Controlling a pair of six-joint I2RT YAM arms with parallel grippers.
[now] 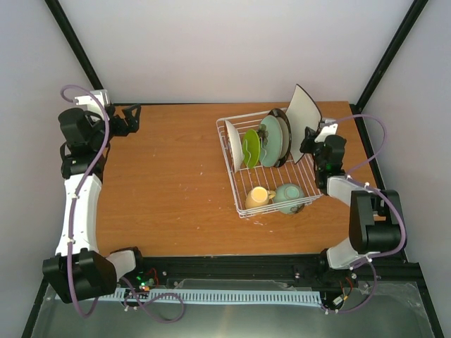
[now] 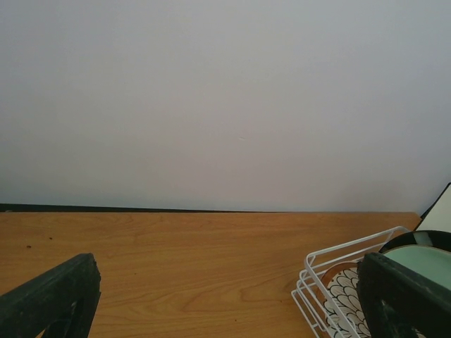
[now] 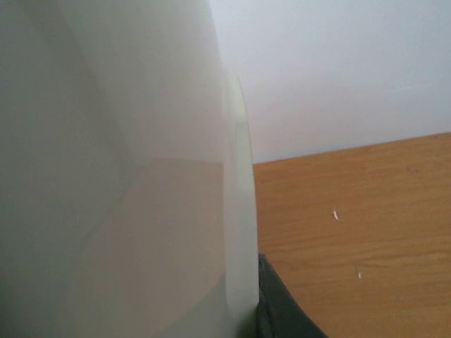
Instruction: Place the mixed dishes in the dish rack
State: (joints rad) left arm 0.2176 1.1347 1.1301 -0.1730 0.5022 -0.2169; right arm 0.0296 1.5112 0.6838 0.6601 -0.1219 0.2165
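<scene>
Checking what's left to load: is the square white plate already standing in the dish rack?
No, the square white plate is gripped by the right end effector, raised over the far right corner of the dish rack.

Left arm stretches far left, jaws wide apart; right arm extends forward, jaws clamped.

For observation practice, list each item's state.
Left gripper: open, empty.
Right gripper: shut on square white plate.
White petal-patterned plate: upright, racked.
Lime green plate: upright, racked.
Pale teal plate: upright, racked.
Dark striped-rim plate: upright, racked.
Yellow mug: racked.
Mint-green bowl: racked.
</scene>
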